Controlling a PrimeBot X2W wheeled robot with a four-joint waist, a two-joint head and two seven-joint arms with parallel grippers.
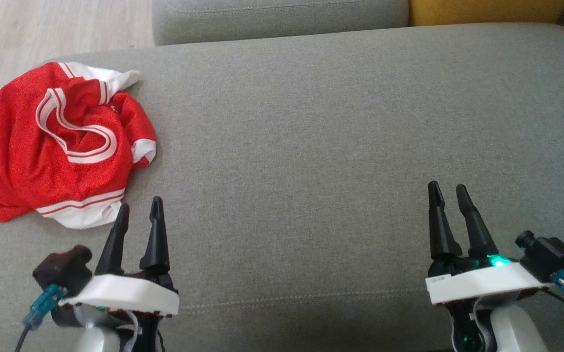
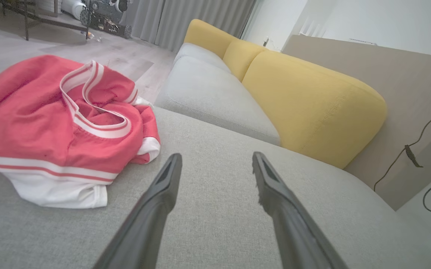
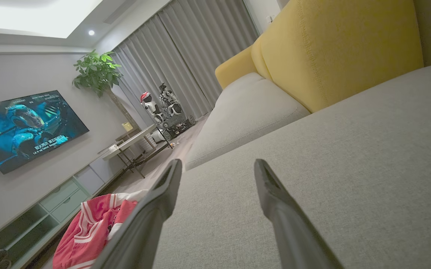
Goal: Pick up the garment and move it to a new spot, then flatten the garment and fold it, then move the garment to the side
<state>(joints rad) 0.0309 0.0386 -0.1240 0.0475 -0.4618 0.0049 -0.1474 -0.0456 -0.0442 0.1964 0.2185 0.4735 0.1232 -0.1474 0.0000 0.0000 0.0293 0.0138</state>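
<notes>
As I look down through the head camera, the red jersey (image 1: 57,146) lies crumpled at the far left of the grey seat cushion (image 1: 336,137), with its white-striped collar and hem turned up (its left edge reaches the cushion's rim, next to the wood floor (image 1: 42,29)). The left gripper (image 1: 140,203) hovers at the near left, just beside the jersey's white hem. Its two dark fingers are spread with nothing between them. The right gripper (image 1: 447,186) sits at the near right, well apart from the jersey, its fingers likewise parted and empty, and a green light glows at its base. From the left wrist camera, the jersey lies to the left of the fingers, which point over bare cushion fabric. A second grey seat (image 1: 277,17) and a yellow back cushion (image 1: 482,10) line the far side. The right wrist camera catches a television (image 3: 25,127) and a potted plant (image 3: 96,71) across the room.
</notes>
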